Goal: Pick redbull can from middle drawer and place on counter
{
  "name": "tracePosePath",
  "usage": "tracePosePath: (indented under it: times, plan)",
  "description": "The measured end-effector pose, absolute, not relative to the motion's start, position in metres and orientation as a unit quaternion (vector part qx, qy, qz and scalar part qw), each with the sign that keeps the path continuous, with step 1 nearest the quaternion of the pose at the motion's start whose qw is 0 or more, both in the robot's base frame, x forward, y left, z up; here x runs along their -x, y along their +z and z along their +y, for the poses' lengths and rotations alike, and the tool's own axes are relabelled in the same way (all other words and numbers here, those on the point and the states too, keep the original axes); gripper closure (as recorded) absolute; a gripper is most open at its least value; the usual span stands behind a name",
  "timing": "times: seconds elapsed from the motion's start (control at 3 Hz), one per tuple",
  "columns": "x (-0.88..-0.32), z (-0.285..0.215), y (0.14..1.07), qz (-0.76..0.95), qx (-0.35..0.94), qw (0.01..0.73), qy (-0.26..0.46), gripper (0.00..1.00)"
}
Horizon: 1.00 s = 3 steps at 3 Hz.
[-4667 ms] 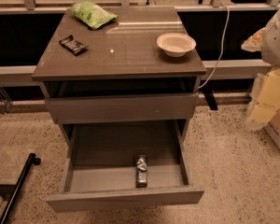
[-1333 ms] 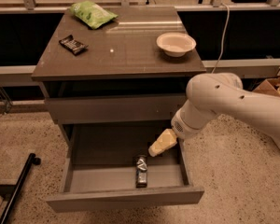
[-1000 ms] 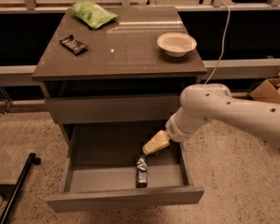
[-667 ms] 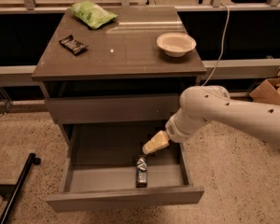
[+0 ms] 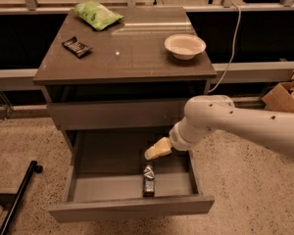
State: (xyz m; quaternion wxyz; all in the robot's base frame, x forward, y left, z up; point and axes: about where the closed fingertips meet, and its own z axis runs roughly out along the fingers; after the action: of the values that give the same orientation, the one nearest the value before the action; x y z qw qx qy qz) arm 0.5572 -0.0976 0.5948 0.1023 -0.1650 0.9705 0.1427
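Gripper (image 5: pixel 157 149) position: above the open middle drawer (image 5: pixel 130 208), over its right half, at the end of the white arm (image 5: pixel 235 124) that reaches in from the right. Opening of the gripper: cannot be told from this view. The can (image 5: pixel 148 178) lies flat on the drawer floor, just near of the gripper and apart from it. Its long axis runs near to far, and its near end is close to the drawer's front wall. A closed drawer front (image 5: pixel 117 114) sits directly above the open drawer. The tabletop (image 5: pixel 132 58) carries a white bowl (image 5: pixel 184 45) at the right, a dark snack wrapper (image 5: pixel 77 46) at the left and a green bag (image 5: pixel 97 14) at the far left. A cardboard box (image 5: pixel 283 96) stands on the floor at the right.
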Motion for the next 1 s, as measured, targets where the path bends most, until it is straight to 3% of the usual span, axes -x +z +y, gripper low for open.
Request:
tracePosePath:
  times: [1.0]
  plan:
    - [-0.601,-0.051,0.455,0.987,0.044,0.038,0.148,0.0]
